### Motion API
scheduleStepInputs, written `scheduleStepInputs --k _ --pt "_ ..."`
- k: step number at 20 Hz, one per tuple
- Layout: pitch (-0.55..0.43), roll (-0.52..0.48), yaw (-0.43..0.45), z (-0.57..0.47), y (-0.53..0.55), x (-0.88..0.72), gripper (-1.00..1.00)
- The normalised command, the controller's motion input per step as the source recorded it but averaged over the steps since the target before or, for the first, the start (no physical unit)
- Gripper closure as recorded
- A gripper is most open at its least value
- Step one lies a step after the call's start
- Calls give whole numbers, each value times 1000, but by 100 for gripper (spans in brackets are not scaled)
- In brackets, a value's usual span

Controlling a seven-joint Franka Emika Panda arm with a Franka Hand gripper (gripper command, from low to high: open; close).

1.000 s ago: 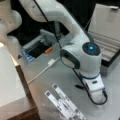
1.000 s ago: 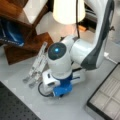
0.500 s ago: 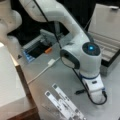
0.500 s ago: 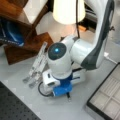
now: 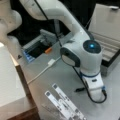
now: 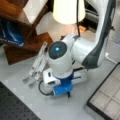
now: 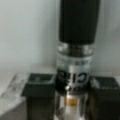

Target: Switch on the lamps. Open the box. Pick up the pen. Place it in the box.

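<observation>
Grey tabletop (image 5: 50, 80); black, clear-barrelled pen (image 7: 75, 65) between the black jaws.

1. A grey bench (image 5: 60, 75) carries everything in both front views.
2. A lit lamp shade (image 6: 68, 11) glows at a front view's top.
3. A wooden shelf unit (image 6: 27, 37) stands at the bench's left edge.
4. A black perforated mat (image 6: 15, 107) covers one bench corner.

Black lettering on the pen (image 7: 75, 75), blurred, seemingly "CIE", otherwise unreadable
</observation>
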Motion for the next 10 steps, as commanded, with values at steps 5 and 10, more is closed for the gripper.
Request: scheduleStepInputs --k 5,10 --pt "74 -43 -138 308 131 -49 100" --pt "65 -60 -178 299 111 -34 100"
